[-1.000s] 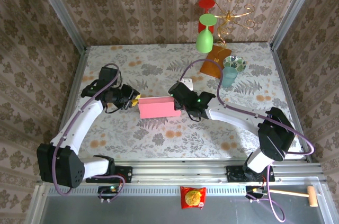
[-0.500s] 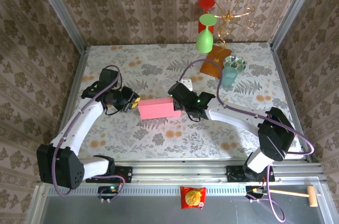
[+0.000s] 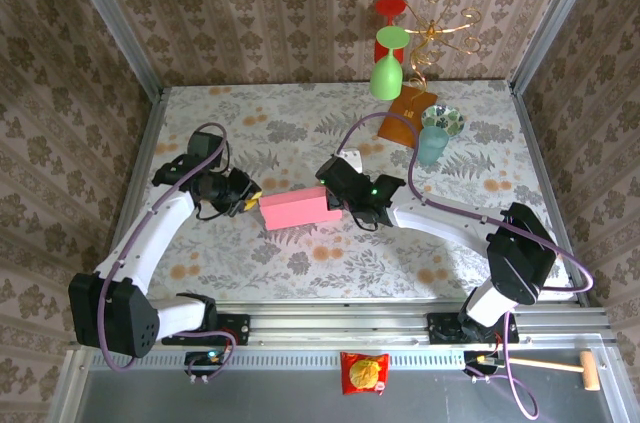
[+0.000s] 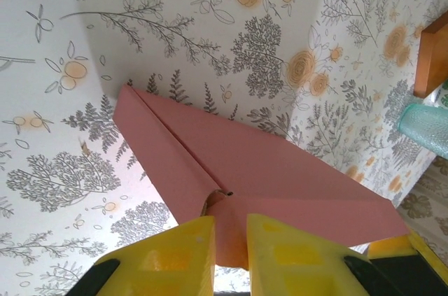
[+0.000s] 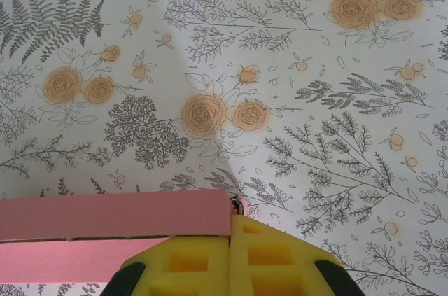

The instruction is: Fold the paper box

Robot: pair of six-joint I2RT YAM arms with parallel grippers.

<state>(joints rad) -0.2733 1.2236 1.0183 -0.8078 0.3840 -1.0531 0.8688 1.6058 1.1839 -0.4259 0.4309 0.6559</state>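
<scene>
The left gripper (image 4: 231, 243) is closing on a thin end flap of the paper box (image 4: 280, 177), with the pink card between its yellow pads. The box stretches straight ahead of the fingertips, and a crease runs along it. The right gripper (image 5: 231, 257) has its pads pressed together at the opposite end, apparently nipping that flap, with the box just beside its tips. The slim box spans between the two grippers, over the flowered table (image 5: 280, 65). Holding the right end likely steadies it so that a crease can be set.

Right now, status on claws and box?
Left claw part open at pink thin cardboard box, left end. Right claw shut on right end. Orange-brown flat packet, teal cup beyond, clear of box.
</scene>
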